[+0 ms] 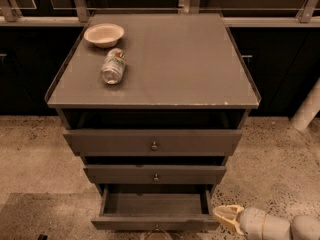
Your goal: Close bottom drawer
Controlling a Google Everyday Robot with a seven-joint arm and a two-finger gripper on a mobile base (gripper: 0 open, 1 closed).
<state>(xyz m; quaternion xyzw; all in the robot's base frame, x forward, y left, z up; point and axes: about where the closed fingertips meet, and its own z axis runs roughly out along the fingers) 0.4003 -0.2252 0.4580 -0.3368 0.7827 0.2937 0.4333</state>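
Observation:
The bottom drawer [155, 223] of the grey cabinet [155, 101] stands pulled out, its empty inside showing, its front at the lower edge of the camera view with the knob barely in sight. My gripper [223, 217] comes in from the lower right and sits just beside the drawer front's right corner, close to or touching it. The two drawers above, the top drawer [152, 142] and the middle drawer [155, 174], are pushed in.
A beige bowl [104, 34] and a can lying on its side rest on the cabinet's top, back left. Speckled floor [35, 154] surrounds the cabinet. A white post [307, 109] stands at the right. Dark cabinets line the back.

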